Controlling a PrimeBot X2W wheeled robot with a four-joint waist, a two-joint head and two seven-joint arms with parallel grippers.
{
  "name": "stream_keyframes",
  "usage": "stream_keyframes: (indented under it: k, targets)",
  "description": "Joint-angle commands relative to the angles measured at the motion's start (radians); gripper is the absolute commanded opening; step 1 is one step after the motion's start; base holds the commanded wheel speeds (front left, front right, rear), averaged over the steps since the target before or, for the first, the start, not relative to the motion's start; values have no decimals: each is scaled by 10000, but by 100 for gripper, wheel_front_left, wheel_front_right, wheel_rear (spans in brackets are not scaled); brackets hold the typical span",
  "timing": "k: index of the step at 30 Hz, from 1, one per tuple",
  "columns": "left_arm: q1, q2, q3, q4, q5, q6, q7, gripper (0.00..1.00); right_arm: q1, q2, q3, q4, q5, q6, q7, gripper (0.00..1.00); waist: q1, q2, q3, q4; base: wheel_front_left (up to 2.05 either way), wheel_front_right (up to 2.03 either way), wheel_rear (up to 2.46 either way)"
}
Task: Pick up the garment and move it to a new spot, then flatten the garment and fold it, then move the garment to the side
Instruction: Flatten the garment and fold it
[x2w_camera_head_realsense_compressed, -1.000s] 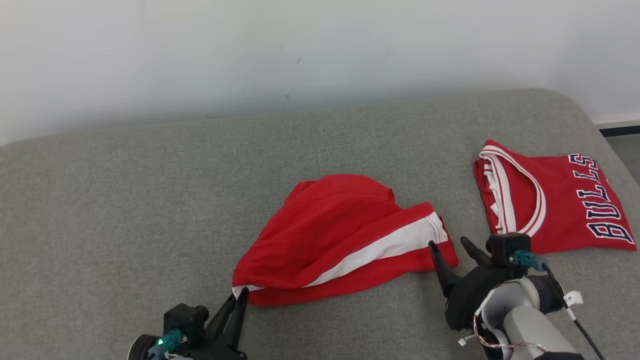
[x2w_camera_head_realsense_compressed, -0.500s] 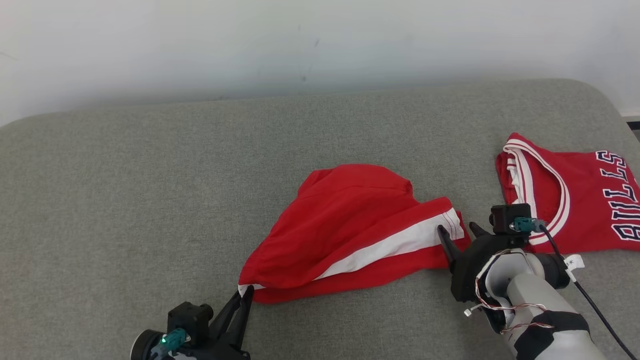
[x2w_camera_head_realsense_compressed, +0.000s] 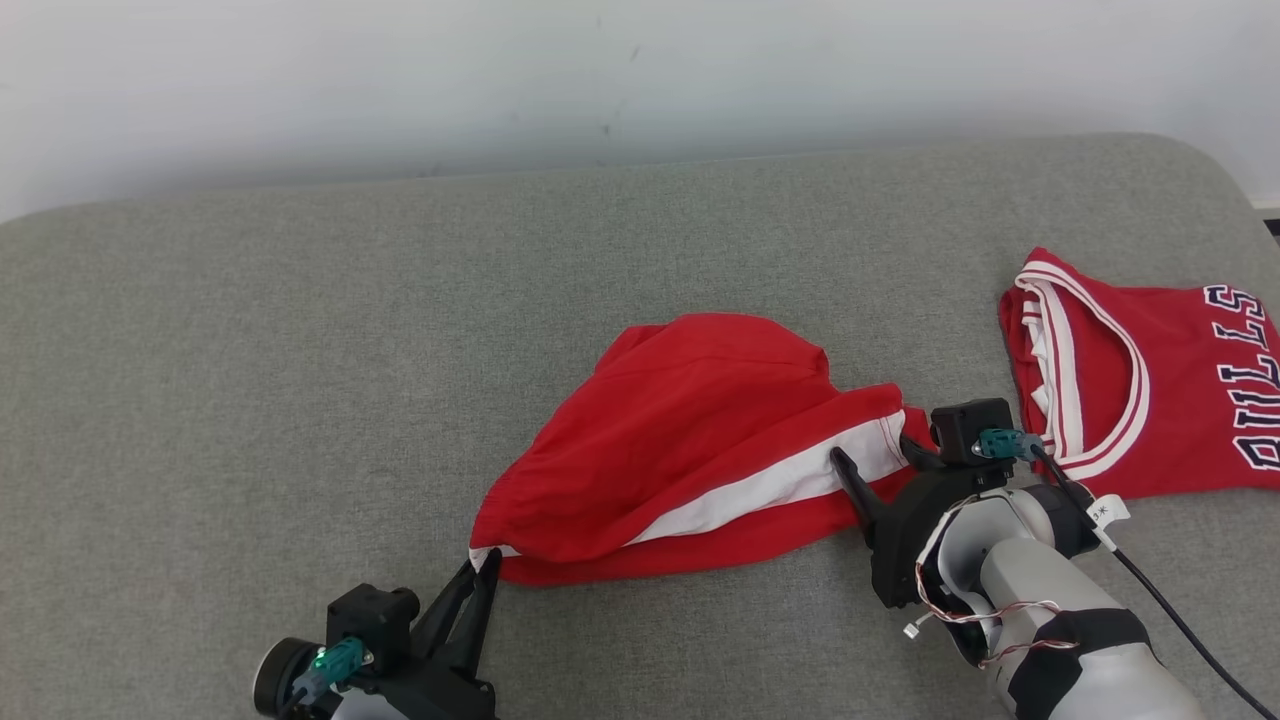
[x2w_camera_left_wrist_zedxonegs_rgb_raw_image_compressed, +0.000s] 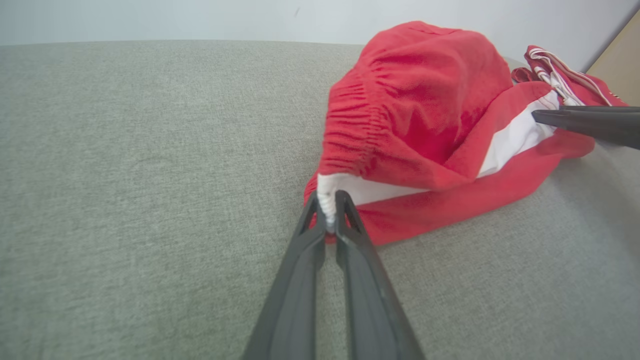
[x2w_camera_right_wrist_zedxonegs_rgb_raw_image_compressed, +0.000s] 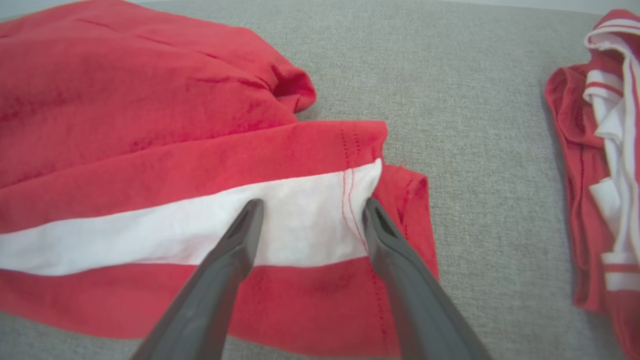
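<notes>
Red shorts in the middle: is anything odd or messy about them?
Yes: the red shorts lie humped and bunched on the grey cushion, not flat. The left gripper pinches their waistband corner; the right gripper stands open over the white stripe by the hem. Nothing looks torn. The jersey beside them lies folded.

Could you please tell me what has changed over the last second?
The right gripper, open, has advanced onto the red shorts' hem end, its fingers now over the white stripe. The left gripper stays shut on the waistband corner; shorts and jersey lie as before. The head camera itself shifted.
</notes>
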Motion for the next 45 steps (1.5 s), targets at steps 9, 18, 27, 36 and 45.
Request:
stream_keyframes:
  k: [9,18,27,36,45]
  targets:
    - [-8,-9,149,-47,43,18,-13,0,-84,-282,705,254,596,-27,-441,1,0,-1,-111,-99,0,0,0]
    - [-62,-41,215,-181,-89,18,-13,0,-478,-324,898,436,1017,-27,-997,0,0,-1,-162,-100,0,0,0]
    - [-643,80,54,-840,-1115,18,-13,0,-815,-495,722,-376,2154,-27,-1680,0,0,-1,-335,-193,0,0,0]
    - [-2622,541,-312,-1330,-2985,18,837,0,-1720,-830,730,-1511,3401,-27,-1496,0,0,-1,-24,-594,0,0,0]
    - [-6206,1215,723,-1052,-4533,19,1974,0,-4970,-515,370,-998,3479,-27,-1674,0,0,-1,2295,-1594,0,0,0]
